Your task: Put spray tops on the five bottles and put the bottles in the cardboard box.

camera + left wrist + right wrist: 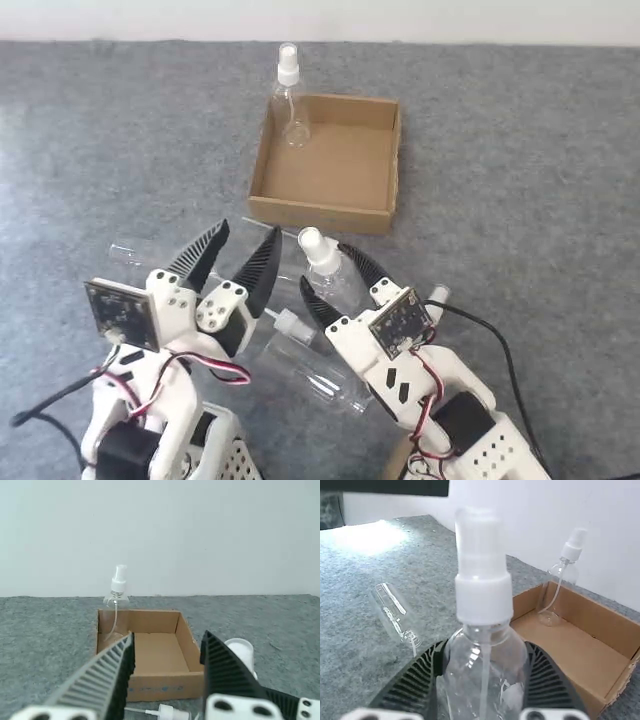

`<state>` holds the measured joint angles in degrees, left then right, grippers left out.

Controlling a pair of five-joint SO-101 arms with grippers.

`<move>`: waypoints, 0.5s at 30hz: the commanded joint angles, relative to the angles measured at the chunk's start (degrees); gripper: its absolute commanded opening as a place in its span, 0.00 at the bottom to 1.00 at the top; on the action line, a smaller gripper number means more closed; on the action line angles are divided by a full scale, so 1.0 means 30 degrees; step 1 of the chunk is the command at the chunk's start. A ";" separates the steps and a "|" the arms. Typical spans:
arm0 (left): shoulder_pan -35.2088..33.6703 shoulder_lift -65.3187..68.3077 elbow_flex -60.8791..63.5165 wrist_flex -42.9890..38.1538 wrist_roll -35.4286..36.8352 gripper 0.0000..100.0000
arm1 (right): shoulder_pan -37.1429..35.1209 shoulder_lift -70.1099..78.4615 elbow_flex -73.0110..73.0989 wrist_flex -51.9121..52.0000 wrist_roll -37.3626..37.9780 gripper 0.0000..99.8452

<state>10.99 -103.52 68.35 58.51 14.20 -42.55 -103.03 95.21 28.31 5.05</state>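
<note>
The right claw (322, 263) is clamping an upright bottle (338, 282) that is wearing a white spray top (316, 247), just in front of the cardboard box (320, 213). The left claw (250, 228) is hanging beside it with its jaws spread apart, gripping nothing. A second capped bottle (291, 105) is standing in the box's far left corner. On the grey counter (520, 150), one clear bottle (125, 252) is lying near the left arm and another bottle (325, 372) is lying between the arms, a loose sprayer (292, 325) beside it.
</note>
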 commanded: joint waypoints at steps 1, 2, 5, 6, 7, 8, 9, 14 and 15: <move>-0.0205 -0.0352 -0.0689 -0.0762 0.0234 0.20 | 0.0103 -0.0308 0.0410 -0.0454 -0.0176 0.09; -0.0117 -0.0352 -0.0366 -0.1143 0.0234 0.20 | 0.0073 -0.0308 0.0410 -0.0454 -0.0176 0.09; -0.0059 -0.0352 0.0747 -0.2286 0.0205 0.20 | 0.0015 -0.0308 0.0410 -0.0454 -0.0176 0.09; -0.0059 -0.0352 0.1099 -0.2667 0.0205 0.20 | 0.0015 -0.0308 0.0410 -0.0454 -0.0176 0.09; -0.0059 -0.0352 0.1363 -0.2989 0.0205 0.20 | 0.0015 -0.0308 0.0410 -0.0454 -0.0176 0.09; -0.0029 -0.0352 0.1626 -0.3282 0.0205 0.20 | 0.0015 -0.0308 0.0410 -0.0454 -0.0176 0.09; -0.0029 -0.0352 0.1832 -0.3546 0.0205 0.20 | 0.0015 -0.0308 0.0410 -0.0454 -0.0176 0.09; -0.0029 -0.0352 0.2740 -0.4542 0.0176 0.20 | -0.0015 -0.0308 0.0410 -0.0454 -0.0176 0.09; -0.0029 -0.0352 0.2857 -0.4630 0.0147 0.20 | -0.0015 -0.0337 0.0410 -0.0454 -0.0176 0.09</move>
<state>10.55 -103.52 76.44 47.60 14.29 -42.55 -103.03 95.21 28.31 5.05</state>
